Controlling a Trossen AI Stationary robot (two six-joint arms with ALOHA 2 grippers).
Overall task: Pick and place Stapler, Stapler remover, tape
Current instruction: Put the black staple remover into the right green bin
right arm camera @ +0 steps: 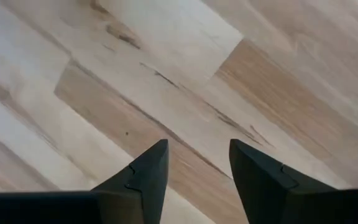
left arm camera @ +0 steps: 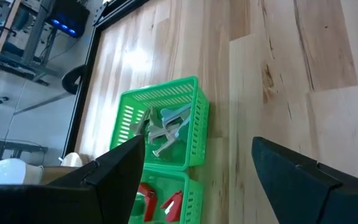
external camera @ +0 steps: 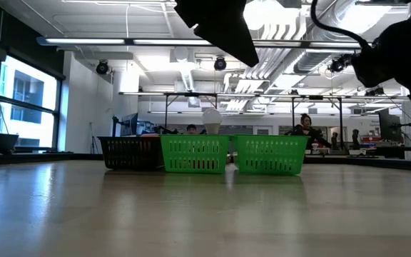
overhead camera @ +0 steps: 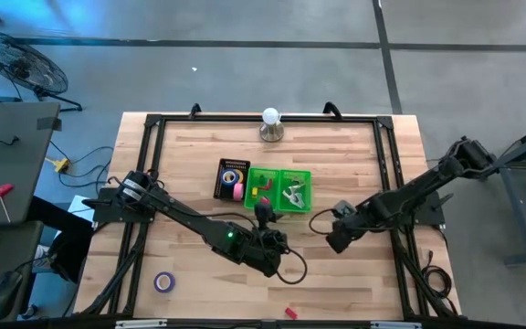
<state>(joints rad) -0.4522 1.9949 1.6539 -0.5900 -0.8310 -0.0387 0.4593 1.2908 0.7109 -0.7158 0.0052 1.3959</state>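
- Left claw (overhead camera: 265,219) spread open and empty, just in front of the green baskets (overhead camera: 281,189).
- Purple tape (overhead camera: 163,281) well apart, toward the table's front-left corner; nearer the left arm.
- Right claw (right arm camera: 194,163) open too, over bare wood.

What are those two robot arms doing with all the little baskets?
They are sorting desk things into three baskets at the middle of the table. The black basket holds yellow and pink tape rolls, the middle green basket holds red things, and the right green basket holds grey metal ones. The left gripper hangs open and empty near the green baskets. The right gripper is open over bare wood. A purple tape roll and a small red thing lie at the near edge.
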